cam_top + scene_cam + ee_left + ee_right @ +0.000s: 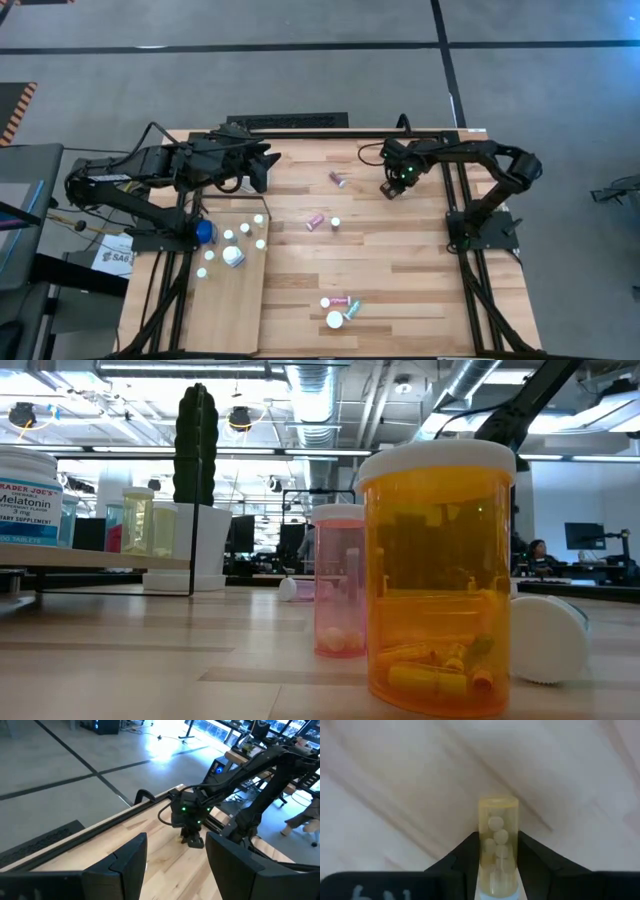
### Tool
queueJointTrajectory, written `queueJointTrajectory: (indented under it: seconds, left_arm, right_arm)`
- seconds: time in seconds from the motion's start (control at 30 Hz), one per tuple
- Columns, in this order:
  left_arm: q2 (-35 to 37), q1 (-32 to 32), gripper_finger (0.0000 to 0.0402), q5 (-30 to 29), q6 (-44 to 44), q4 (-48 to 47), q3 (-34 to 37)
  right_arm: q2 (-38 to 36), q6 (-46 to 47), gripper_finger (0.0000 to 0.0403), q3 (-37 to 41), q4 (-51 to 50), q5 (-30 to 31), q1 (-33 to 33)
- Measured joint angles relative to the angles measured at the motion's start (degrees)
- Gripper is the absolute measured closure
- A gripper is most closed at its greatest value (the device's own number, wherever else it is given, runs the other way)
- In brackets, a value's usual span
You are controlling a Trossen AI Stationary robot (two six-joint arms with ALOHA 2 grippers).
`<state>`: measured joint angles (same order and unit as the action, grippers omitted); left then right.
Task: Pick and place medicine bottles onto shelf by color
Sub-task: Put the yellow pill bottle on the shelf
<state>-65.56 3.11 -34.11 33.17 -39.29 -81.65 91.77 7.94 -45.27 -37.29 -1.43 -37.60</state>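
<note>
Just right of the desk's middle, my right fingers (pixel 498 851) are gripping a pale yellow bottle (pixel 498 837) lying flat, ready for lifting toward the shelf (pixel 232 300); my left fingers (pixel 175 857) are waiting open.

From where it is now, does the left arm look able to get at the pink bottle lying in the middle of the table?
Probably yes. The left tool hangs open near the table's far edge, and only bare boards separate it from the pink bottle.
</note>
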Motion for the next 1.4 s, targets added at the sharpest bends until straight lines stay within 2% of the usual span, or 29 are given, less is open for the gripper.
queueJointTrajectory:
  seconds: [0.13,0.3,0.4,0.67,0.83,0.93,1.4]
  left_arm:
    - [0.00,0.01,0.0214,0.00,0.05,-0.02,0.00]
    - [-0.04,0.01,0.0214,0.37,0.36,-0.09,0.00]
    - [-0.04,0.01,0.0214,0.66,0.39,-0.38,0.00]
    - [-0.07,0.01,0.0214,0.75,0.45,-2.23,0.02]
    - [-0.52,0.01,0.0214,0.81,0.61,-4.48,0.76]
    - [-1.21,0.01,0.0214,1.37,1.93,-6.56,0.87]
    - [-3.83,0.10,0.0214,6.31,0.21,-9.00,0.87]
  right_arm:
    - [-0.50,17.89,0.0274,-0.95,0.44,-0.19,0.02]
    - [-1.42,39.51,0.0274,-1.12,9.17,-3.33,1.32]
    - [-1.42,47.63,0.0265,-1.12,14.16,-4.11,3.21]
    - [-1.44,59.42,0.0261,-1.12,17.44,-5.97,9.36]
    - [-1.49,59.89,0.0270,-1.15,20.10,-10.53,13.13]
    - [-1.49,62.80,0.0271,-1.17,19.78,-10.69,15.52]
    - [-0.49,73.12,0.0268,-1.21,19.45,-2.93,27.50]
